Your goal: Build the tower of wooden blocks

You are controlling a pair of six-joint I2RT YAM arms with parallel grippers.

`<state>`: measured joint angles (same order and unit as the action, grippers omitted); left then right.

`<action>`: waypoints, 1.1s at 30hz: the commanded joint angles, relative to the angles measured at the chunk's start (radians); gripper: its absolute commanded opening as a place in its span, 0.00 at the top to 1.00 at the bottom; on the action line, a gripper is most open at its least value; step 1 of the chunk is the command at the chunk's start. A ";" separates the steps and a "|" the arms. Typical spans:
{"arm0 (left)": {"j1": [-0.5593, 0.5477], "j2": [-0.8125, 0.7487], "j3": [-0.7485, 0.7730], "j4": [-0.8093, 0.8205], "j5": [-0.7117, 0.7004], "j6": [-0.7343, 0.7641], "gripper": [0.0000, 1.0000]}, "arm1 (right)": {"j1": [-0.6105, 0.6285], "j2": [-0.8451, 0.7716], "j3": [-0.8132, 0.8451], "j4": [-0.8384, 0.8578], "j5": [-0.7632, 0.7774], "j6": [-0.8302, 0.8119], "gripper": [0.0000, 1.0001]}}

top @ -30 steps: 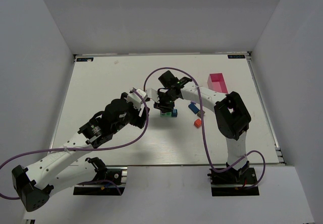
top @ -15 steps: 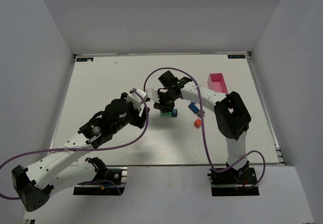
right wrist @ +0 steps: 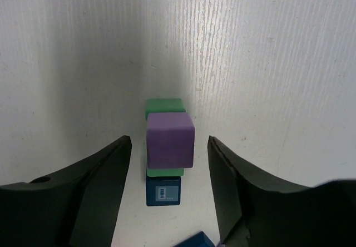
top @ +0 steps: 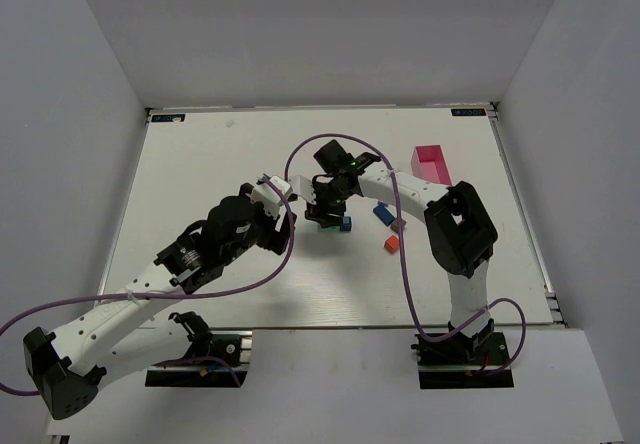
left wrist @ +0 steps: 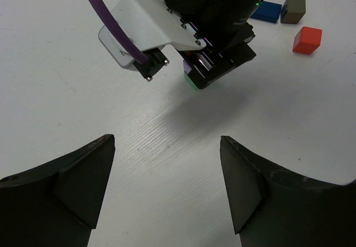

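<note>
Purple cube (right wrist: 170,139) sits on a green cube (right wrist: 165,105); together they make the wood block tower (top: 328,227), just above the middle of the top view on the white table (top: 200,174). We see a blue cube (right wrist: 163,192) just beside the stack's foot, below it in the right wrist frame. The right gripper (top: 326,210) hangs over the tower, released: its fingers (right wrist: 94,180) flank the purple cube with bare table in both gaps. The left gripper (left wrist: 166,147) is spread wide on nothing, lower left of the tower and apart from it. Right of the tower lie a loose blue block (left wrist: 266,11), a grey-brown block (left wrist: 292,10) and a red block (left wrist: 307,39). A pink box (top: 430,163) lies at upper right.
</note>
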<state>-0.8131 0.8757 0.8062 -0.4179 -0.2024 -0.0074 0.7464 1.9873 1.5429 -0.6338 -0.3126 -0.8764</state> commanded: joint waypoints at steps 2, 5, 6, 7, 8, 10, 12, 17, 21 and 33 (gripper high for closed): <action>0.005 -0.020 -0.006 0.014 -0.012 0.004 0.14 | -0.001 0.005 0.019 -0.014 -0.005 -0.013 0.24; 0.005 -0.020 -0.006 0.014 -0.012 0.004 0.14 | -0.001 -0.002 0.019 -0.010 -0.003 -0.007 0.10; 0.005 -0.020 -0.006 0.014 -0.012 0.004 0.14 | -0.002 -0.002 0.016 -0.010 -0.002 -0.004 0.10; 0.005 -0.020 -0.006 0.014 -0.012 0.004 0.14 | -0.001 -0.007 0.014 0.002 -0.003 -0.004 0.10; 0.005 -0.020 -0.006 0.014 -0.012 0.004 0.14 | -0.001 -0.011 0.013 0.003 -0.003 -0.004 0.10; 0.005 -0.020 -0.006 0.014 -0.012 0.004 0.14 | -0.001 -0.015 0.005 0.000 -0.002 -0.004 0.10; 0.005 -0.020 -0.006 0.014 -0.012 0.004 0.14 | -0.005 -0.024 0.005 0.006 0.003 -0.004 0.10; 0.005 -0.020 -0.006 0.014 -0.012 0.004 0.14 | -0.018 -0.065 -0.012 0.019 0.007 0.002 0.10; 0.005 -0.020 -0.006 0.014 -0.022 0.004 0.14 | -0.044 -0.114 -0.021 0.019 -0.009 0.010 0.10; 0.005 -0.060 -0.025 0.053 -0.012 0.024 0.14 | -0.120 -0.307 -0.188 0.114 0.056 0.099 0.10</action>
<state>-0.8131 0.8486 0.7879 -0.4026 -0.2108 0.0044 0.6415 1.7386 1.4025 -0.5743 -0.2974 -0.8360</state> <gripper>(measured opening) 0.861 0.904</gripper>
